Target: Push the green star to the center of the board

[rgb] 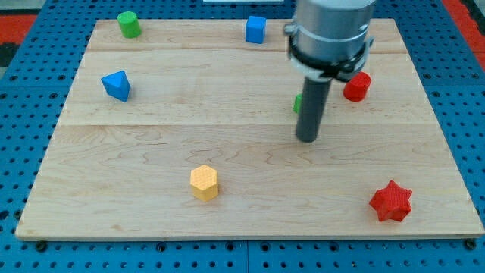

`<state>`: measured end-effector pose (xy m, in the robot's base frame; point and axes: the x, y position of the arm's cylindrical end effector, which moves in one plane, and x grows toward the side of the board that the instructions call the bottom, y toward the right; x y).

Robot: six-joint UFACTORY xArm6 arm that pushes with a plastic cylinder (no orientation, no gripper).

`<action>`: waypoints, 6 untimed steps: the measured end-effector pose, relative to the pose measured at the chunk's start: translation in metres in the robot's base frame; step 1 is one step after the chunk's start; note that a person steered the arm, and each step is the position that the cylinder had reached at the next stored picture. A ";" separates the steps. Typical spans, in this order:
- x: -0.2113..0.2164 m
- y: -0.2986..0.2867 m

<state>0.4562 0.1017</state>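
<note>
Nearest the view's bottom: red star at the lower right and yellow hexagonal block left of centre. Both sit well apart from the action, so neither should get in the way.

Mid-board: my tip rests on the bench, right of the board's middle. The tool is a bare rod with nothing to open or close and holds nothing. Only a sliver of the green star shows, at the rod's left edge, just behind and above the tip; the rod hides the rest, so its shape can't be confirmed, nor whether the two touch. The star lies right of centre and slightly toward the top. Judgement: the tip is on the wrong side for a push to centre and likely needs to come around its right.

Further back: red cylinder near the rod's right, blue triangular block far left.

Top edge: green cylinder, blue cube.
</note>
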 end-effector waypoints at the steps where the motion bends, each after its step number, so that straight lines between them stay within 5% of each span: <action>1: -0.043 0.022; 5: -0.137 0.002; 6: -0.130 -0.060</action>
<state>0.3263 0.0415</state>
